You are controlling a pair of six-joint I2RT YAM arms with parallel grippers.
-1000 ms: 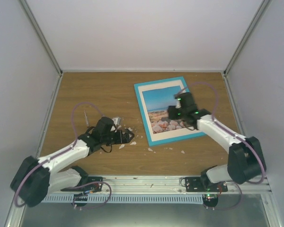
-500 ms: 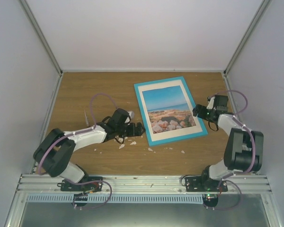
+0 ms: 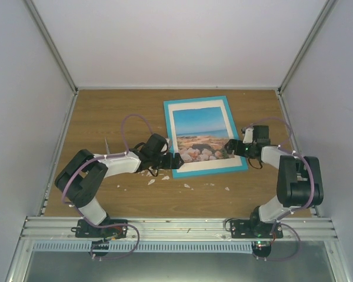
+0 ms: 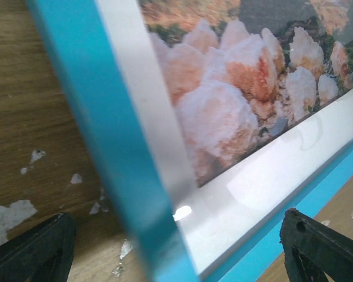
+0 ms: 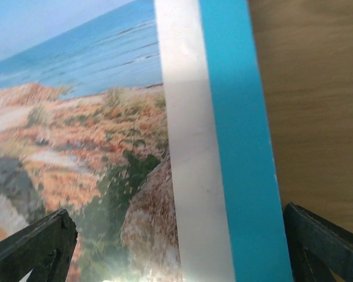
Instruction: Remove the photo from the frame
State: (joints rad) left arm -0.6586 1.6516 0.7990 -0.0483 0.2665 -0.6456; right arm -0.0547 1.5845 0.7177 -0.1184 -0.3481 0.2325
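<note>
One frame: flat on the counter, turquoise front up; right of centre, slightly turned
photo: inside the frame, face up; blue sky at the far end, rocks at the near end
mat board: white border round the photo, inside the turquoise edge; bright glint on its surface in the left wrist view
left hand: spread wide, pinching nothing; low at the frame's near-left corner; in its wrist view, both fingertips over bare wood, the corner pointing into the gap between them; contact with the frame impossible to tell
right hand: spread wide, pinching nothing; at the frame's right edge, toward the near end; in its wrist view, one fingertip over the photo and the other over the wood, the white border and turquoise strip between them
flakes: small white bits scattered on the counter, beside and in front of the frame's near edge; more of them by the left hand
</note>
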